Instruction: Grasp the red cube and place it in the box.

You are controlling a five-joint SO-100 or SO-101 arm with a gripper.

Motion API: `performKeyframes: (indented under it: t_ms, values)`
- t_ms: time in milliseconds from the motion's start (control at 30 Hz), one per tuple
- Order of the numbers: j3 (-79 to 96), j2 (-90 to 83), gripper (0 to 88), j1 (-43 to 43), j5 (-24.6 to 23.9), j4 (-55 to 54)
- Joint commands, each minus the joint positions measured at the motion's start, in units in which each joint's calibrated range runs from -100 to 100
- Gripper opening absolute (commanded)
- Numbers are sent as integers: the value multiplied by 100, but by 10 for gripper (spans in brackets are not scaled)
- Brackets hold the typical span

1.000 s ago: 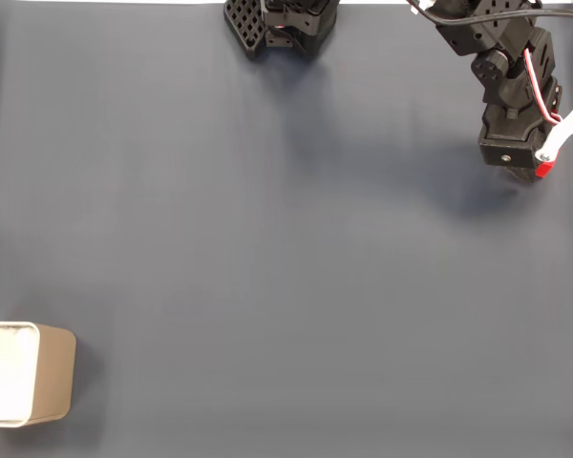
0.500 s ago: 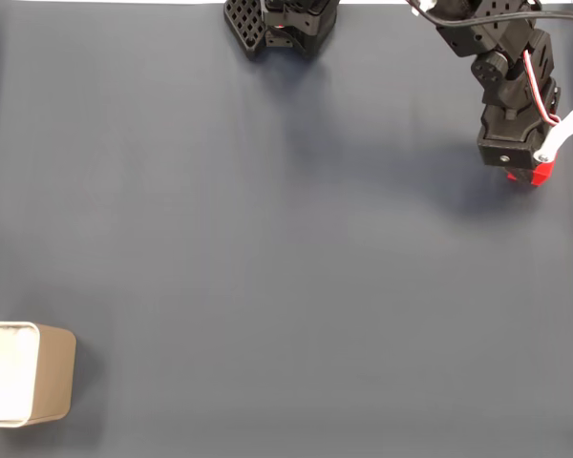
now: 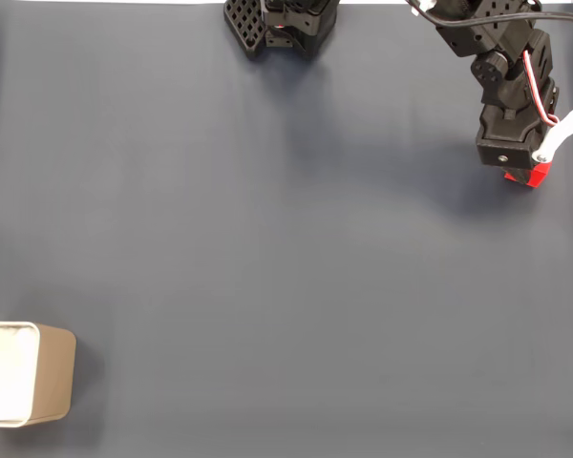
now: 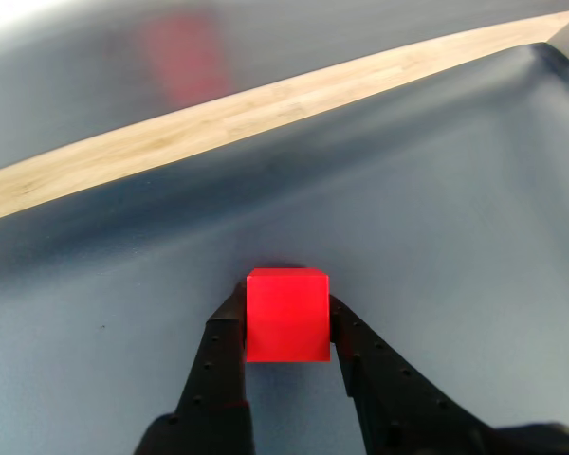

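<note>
The red cube sits squeezed between the two black fingers of my gripper, which is shut on it. In the fixed view the gripper is at the upper right. There the red cube peeks out below the black wrist housing. Whether the cube rests on the mat or hangs just above it, I cannot tell. The beige box with its white interior stands at the lower left edge, far from the gripper and partly cut off by the frame.
A dark blue-grey mat covers the table. The arm's black base stands at the top centre. In the wrist view a strip of pale wood runs beyond the mat's far edge.
More of the red cube now shows below the wrist housing than a second ago. The gripper end has shifted slightly. The box has stayed put.
</note>
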Motion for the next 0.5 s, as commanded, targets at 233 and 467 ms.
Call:
performKeyframes:
  t_ms: [233,467]
  values:
    - [-42,-811,43,433,5,332]
    - [-42,-1443,42,937,-29,685]
